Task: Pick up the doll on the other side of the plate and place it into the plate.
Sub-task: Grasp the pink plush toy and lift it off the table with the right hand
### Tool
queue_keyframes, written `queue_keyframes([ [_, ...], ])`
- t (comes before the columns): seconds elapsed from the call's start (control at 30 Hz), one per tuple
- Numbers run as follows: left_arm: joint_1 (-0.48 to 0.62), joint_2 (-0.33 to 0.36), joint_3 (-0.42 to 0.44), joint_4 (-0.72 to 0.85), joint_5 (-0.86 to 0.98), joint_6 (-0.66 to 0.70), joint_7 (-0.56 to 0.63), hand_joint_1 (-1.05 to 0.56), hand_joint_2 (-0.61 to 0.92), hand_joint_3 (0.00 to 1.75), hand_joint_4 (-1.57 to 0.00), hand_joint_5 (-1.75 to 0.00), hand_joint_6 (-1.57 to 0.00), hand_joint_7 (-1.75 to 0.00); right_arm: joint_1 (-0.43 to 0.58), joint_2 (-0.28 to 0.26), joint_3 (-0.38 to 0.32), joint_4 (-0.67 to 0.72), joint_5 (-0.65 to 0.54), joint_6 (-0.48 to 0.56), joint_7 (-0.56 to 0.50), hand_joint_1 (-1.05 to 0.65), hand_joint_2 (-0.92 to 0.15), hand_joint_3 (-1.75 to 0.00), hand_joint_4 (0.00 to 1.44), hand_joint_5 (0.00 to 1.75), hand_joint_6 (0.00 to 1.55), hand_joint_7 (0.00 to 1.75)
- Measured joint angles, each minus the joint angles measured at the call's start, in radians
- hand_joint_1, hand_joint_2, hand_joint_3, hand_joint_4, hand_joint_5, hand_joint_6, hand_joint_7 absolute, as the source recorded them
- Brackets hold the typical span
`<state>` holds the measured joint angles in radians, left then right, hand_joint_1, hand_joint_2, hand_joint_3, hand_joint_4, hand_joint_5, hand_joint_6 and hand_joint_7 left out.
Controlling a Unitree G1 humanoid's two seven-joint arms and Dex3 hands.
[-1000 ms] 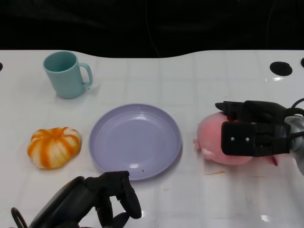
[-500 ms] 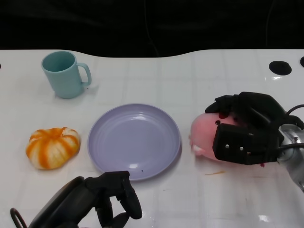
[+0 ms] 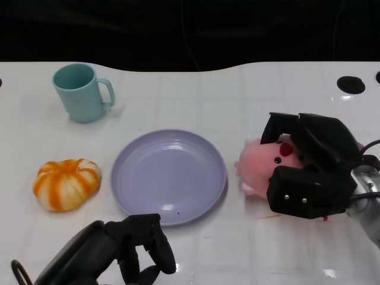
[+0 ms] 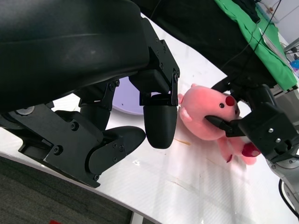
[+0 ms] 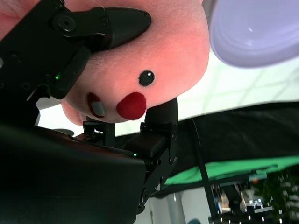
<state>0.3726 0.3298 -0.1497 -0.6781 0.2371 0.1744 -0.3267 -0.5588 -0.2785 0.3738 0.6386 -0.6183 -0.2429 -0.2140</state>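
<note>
The pink plush doll (image 3: 260, 163) with red nose and cheeks is to the right of the lavender plate (image 3: 168, 174), its face turned up. My right hand (image 3: 312, 169) grips it from the right, fingers wrapped over its head and under its body. The right wrist view shows the doll's face (image 5: 140, 70) filling the frame between my fingers (image 5: 103, 23), with the plate's rim (image 5: 252, 32) just beyond. In the left wrist view the doll (image 4: 205, 114) is held by the right hand (image 4: 261, 126). My left hand (image 3: 110, 252) rests at the near table edge, fingers curled in, holding nothing.
An orange-and-white pumpkin toy (image 3: 66, 183) lies left of the plate. A teal mug (image 3: 82, 92) stands at the back left. A black round hole (image 3: 351, 85) marks the table's far right. A small orange streak (image 3: 268, 216) is on the table near the doll.
My right hand has closed around the doll, tilted it so its face shows, and shifted it slightly left toward the plate. The left hand has stayed put.
</note>
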Motion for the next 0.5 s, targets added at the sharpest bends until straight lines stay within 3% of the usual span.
queue_keyframes([
  [0.23,-0.005,0.006,-0.001,0.010,0.000,0.000,0.000,-0.19,0.60,1.05,-0.67,-1.75,-0.64,-1.38,0.011,0.010,-0.041,-0.018,0.044,-0.080,-0.028,-0.12,-0.37,-1.30,0.94,1.75,0.73,1.75],
  [0.5,-0.014,0.006,-0.009,0.046,0.002,-0.018,0.001,-0.19,0.59,1.04,-0.68,-1.73,-0.66,-1.37,0.010,0.043,-0.058,-0.096,0.076,-0.126,-0.027,-0.14,-0.29,-1.46,0.98,1.75,0.75,1.75],
])
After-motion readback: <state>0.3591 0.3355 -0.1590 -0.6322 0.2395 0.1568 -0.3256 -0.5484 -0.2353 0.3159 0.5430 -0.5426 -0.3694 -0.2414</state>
